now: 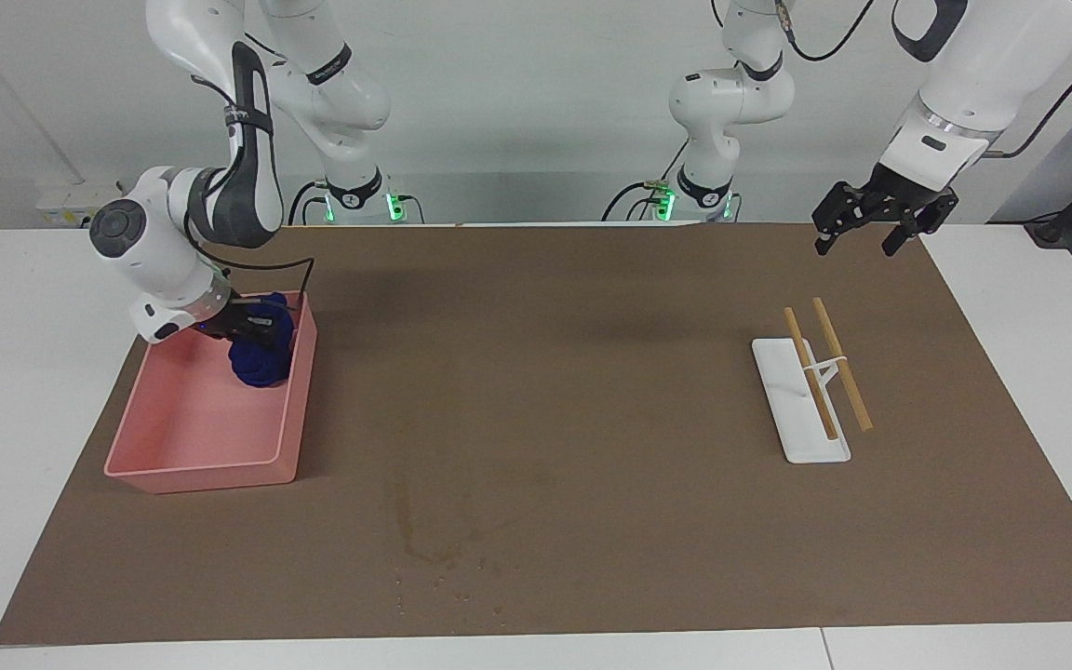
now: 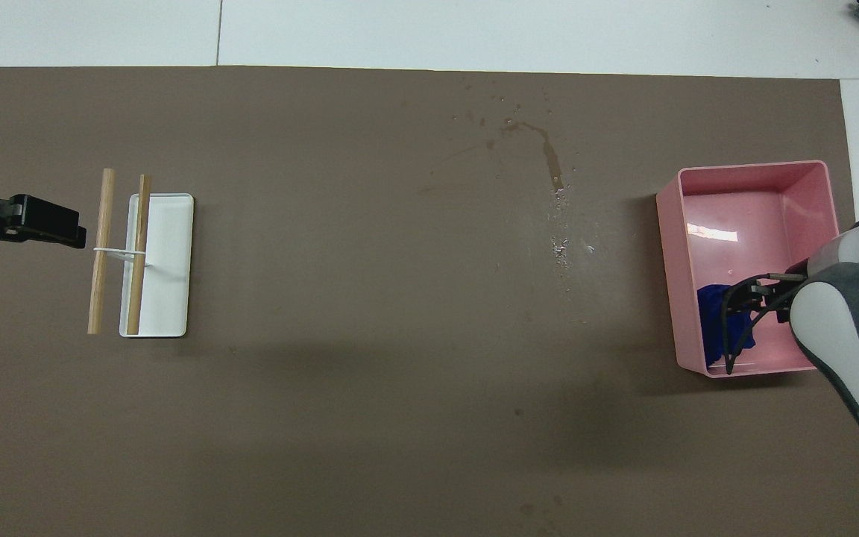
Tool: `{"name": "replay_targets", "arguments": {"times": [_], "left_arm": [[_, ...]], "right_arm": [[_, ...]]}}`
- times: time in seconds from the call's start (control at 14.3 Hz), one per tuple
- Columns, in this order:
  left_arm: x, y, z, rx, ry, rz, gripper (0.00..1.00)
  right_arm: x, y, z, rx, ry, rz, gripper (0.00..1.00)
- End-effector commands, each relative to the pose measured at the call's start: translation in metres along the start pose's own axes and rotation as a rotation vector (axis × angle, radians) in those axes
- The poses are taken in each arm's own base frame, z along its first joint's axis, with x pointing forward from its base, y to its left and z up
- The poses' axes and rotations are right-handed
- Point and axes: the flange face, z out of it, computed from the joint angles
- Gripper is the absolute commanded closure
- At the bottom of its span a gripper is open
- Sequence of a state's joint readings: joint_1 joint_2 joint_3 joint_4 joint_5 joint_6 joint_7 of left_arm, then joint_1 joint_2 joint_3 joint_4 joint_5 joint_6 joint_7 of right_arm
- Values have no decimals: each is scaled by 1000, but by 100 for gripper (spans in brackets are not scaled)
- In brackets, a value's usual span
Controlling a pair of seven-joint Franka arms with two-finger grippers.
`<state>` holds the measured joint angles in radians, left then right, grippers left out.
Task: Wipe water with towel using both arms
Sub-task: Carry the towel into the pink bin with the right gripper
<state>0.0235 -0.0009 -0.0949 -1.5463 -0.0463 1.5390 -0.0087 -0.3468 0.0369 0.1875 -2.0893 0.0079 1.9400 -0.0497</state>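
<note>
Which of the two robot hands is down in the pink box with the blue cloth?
The right tool. It is down inside the pink tray, at the blue towel. The left tool hangs in the air above the mat's edge, with nothing in it.

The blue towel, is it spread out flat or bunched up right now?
Bunched up. The towel sits as a crumpled lump inside the pink tray, at the right gripper; whether it is gripped cannot be told.
</note>
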Motion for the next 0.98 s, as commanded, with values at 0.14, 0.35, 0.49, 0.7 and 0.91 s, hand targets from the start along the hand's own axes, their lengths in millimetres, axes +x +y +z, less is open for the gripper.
{"name": "replay_targets", "arguments": {"times": [0.14, 0.35, 0.49, 0.7, 0.91], "left_arm": [[-6, -1, -1, -3, 17, -9, 0], [-6, -1, -1, -3, 17, -9, 0], [-6, -1, -1, -3, 17, -9, 0], [-6, -1, -1, -3, 17, -9, 0], [-6, -1, -1, -3, 17, -9, 0]], "right_arm": [[4, -31, -114, -102, 98, -41, 0], [1, -65, -169, -103, 168, 7, 0], [-6, -87, -198, -82, 195, 31, 0], [-22, -136, -237, -69, 232, 59, 0], [-26, -142, -247, -46, 240, 67, 0]]}}
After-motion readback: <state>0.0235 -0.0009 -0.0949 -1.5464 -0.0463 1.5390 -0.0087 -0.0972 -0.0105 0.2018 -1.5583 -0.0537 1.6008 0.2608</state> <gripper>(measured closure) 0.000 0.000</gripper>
